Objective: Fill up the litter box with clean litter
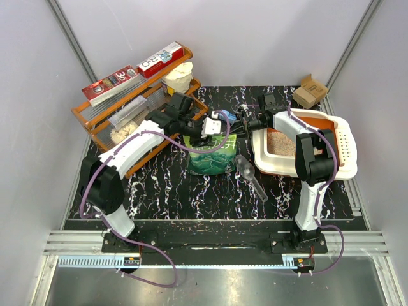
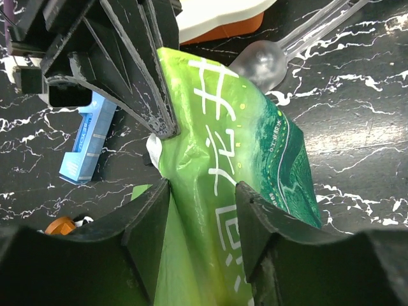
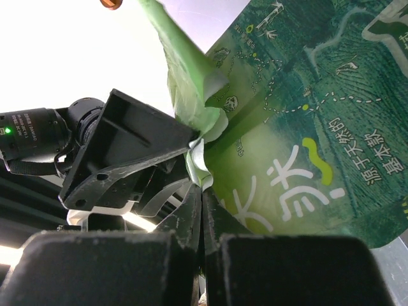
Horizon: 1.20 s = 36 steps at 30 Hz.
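Two arms stood at the near edge of the black table (image 1: 191,197), each with one claw. There was one clear scoop (image 1: 247,171), one green pouch (image 1: 210,156), one litter box (image 1: 273,167), one orange rack (image 1: 87,119) and one cardboard box (image 1: 310,91).

The scoop lay flat on the table, between the pouch and the litter box. The pouch stood up in the middle. The left claw (image 2: 203,191) had the pouch between its two fingers, and the fingers were closing around it, but it was not yet gripping the pouch. The right claw (image 3: 200,201) was pinched tight on the pouch's top edge. The two claws were close together there.

The litter box sat on the right side of the table, just beside the right claw and a bit farther from the left claw. Some litter (image 1: 282,143) lay inside it, on its left side.

The right arm crossed over the litter box and hid its middle. From above, the claws covered the top of the pouch. A small blue thing (image 2: 86,143) beside the pouch was hard to make out. The rack stood at the far left, and the cardboard box at the far right.
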Motion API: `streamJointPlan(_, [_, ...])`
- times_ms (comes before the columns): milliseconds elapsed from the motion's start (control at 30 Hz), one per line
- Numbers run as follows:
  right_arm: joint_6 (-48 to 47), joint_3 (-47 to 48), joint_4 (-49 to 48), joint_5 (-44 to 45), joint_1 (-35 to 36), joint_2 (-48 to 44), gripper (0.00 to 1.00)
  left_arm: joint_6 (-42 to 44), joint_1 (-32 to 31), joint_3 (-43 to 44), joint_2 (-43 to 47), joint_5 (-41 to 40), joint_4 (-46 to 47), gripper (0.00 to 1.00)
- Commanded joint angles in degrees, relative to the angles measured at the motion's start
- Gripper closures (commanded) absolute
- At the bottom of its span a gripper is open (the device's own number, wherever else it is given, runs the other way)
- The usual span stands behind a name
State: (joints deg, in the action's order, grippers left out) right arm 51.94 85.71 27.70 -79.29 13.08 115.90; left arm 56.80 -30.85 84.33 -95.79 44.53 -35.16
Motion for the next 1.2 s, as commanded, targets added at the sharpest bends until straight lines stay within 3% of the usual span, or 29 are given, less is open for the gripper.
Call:
streamJointPlan(0, [2.9, 2.09, -0.72, -6.41, -0.07, -2.08, 1.0, 3.41, -0.35, 3.64, -0.98, -1.82, 0.44, 0.53])
streamJointPlan(200, [2.9, 2.18, -0.63, -6.41, -0.16, -1.99, 1.0, 0.07, -0.26, 2.51, -1.16, -4.36, 3.33, 0.69])
streamJointPlan(333, [2.29, 2.44, -0.46, -5.88, -0.77, -2.17, 0.99, -1.95, -0.35, 0.57, -0.1, -6.74, 5.97, 0.76])
streamJointPlan(467, [-2.54, 5.42, 1.03, -4.48, -1.83, -2.6, 0.8, -6.94, -0.17, -1.1, 0.34, -7.18, 8.0, 0.8])
streamJointPlan(500, [-3.77, 6.21, 1.12, -4.39, -2.44, -2.61, 0.66, -7.83, 0.09, -1.36, 0.25, -7.09, 8.0, 0.8])
streamJointPlan(533, [-6.65, 8.14, 1.12, -3.69, -2.79, -2.61, 0.59, -8.54, 0.0, -1.45, 0.34, -6.83, 8.09, 0.82])
streamJointPlan(600, [-10.35, 10.08, 1.04, -2.72, -4.11, -3.13, 0.51, -10.73, 0.18, -2.07, 0.25, -6.22, 8.0, 0.83])
streamJointPlan(700, [-18.52, 13.6, 1.3, 0.52, -5.69, -4.8, 0.49, -13.98, 0.44, -2.86, 0.95, -5.16, 9.4, 0.84])
streamJointPlan(800, [-38.6, 16.5, 8.46, 8.16, -6.23, -8.66, 0.46, -17.32, 1.05, -3.21, 1.31, -3.49, 10.72, 0.85])
streamJointPlan(833, [-53.64, 14.76, 9.46, 12.53, -5.53, -10.5, 0.44, -18.03, 1.4, -3.21, 1.31, -2.97, 10.81, 0.84])
streamJointPlan(900, [-67.87, 10.12, 8.61, 16.51, -4.56, -17.61, 0.44, -20.58, 2.19, -3.56, 1.13, -1.56, 11.51, 0.85])
streamJointPlan(933, [-78.9, 3.13, 6.51, 19.4, -4.03, -20.16, 0.44, -21.28, 2.55, -3.74, 1.04, -1.03, 11.95, 0.85])
streamJointPlan(1033, [-93.98, -8.76, -3.07, 24.68, -0.52, -28.87, 0.38, -24.18, 3.78, -3.74, 0.34, 1.34, 12.13, 0.84])
streamJointPlan(1167, [-101.42, -12.41, -8.71, 27.25, 3.7, -31.43, 0.36, -29.09, 5.18, -3.39, -0.54, 5.02, 13.45, 0.84])
